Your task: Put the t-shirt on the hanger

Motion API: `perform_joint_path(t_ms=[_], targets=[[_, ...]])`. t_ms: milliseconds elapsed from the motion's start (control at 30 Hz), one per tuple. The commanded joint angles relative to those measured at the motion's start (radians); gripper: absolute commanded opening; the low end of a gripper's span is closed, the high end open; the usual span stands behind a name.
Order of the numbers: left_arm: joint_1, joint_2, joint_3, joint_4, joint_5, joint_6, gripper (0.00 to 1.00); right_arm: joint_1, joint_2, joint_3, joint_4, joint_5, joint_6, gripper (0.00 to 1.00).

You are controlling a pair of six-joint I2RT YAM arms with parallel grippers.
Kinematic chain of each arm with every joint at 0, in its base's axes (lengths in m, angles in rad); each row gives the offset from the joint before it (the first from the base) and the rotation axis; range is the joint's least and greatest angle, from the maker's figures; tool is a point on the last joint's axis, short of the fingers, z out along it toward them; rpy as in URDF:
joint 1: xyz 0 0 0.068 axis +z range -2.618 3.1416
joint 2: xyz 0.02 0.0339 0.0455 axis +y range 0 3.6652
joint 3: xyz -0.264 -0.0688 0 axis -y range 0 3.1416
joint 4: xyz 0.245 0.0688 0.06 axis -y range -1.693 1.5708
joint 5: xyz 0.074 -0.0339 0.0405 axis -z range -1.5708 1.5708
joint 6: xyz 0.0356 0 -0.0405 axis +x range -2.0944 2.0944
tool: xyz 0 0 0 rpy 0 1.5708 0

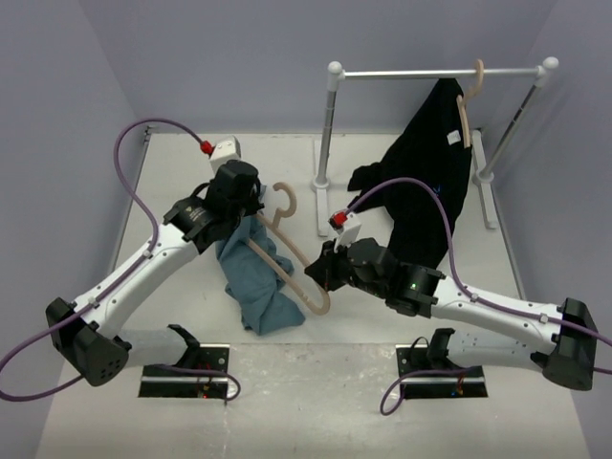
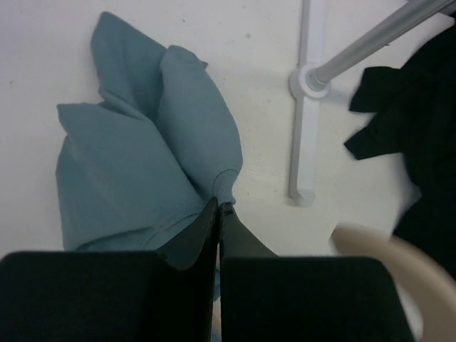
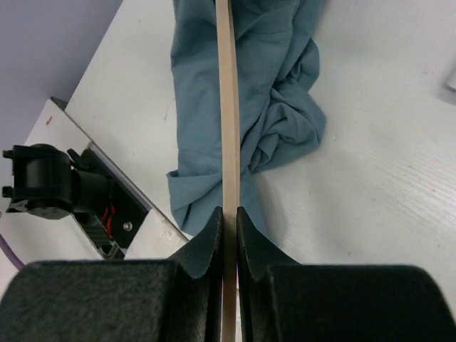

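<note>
T-shirt (image 1: 258,296) lies bunched beneath the hanger (image 3: 228,107). Left hand (image 2: 219,210) pinches fabric beside the hanger; right hand (image 3: 229,214) clamps its arm. Step appears to be threading. Next move likely requires feeding that arm into the shirt opening.

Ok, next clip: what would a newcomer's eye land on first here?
The crumpled blue-grey t-shirt in the middle of the table, with the beige hanger running across it. The left pincer is shut on a fold of the cloth and the right pincer is shut on one hanger arm. After that, the black garment hanging from the rail at the back right.
</note>
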Motion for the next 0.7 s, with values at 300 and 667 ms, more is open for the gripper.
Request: perform_joint_path(t_ms=[300, 667], targets=[[-0.006, -0.126, -0.204, 0.153, 0.049, -0.057, 0.0, 0.005, 0.114, -0.226, 0.461, 0.014, 0.143, 0.01], [-0.006, -0.179, -0.328, 0.179, 0.035, -0.054, 0.0, 0.016, 0.368, -0.284, 0.741, -0.159, 0.218, 0.18]])
